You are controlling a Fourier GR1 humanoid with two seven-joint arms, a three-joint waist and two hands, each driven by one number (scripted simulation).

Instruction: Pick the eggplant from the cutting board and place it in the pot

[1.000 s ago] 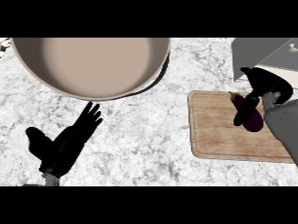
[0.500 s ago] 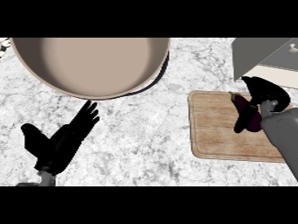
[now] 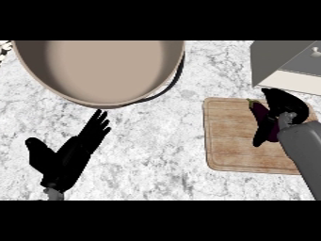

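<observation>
Now the right hand sits over the upper right corner of the cutting board, at about three o'clock in the head view, with its fingers curled down along the far side of the eggplant. Compared with a second ago, the hand has shifted slightly to the left and settled lower, and the grey forearm now covers more of the board's right edge. The eggplant itself lies much where it was, a dark purple shape running lengthwise on the board's right part, partly hidden by the hand. It looks enclosed rather than lifted; whether the thumb has closed on its near side cannot be told.

By that reading, the grasp is close to complete and the lift has not begun. The pot stands well apart at eleven o'clock, its wide tan interior showing nothing inside, so the whole carry leftward across the counter remains.

At seven o'clock the left hand rests open on the counter, fingers spread and pointing toward the pot, barely changed from earlier.
</observation>
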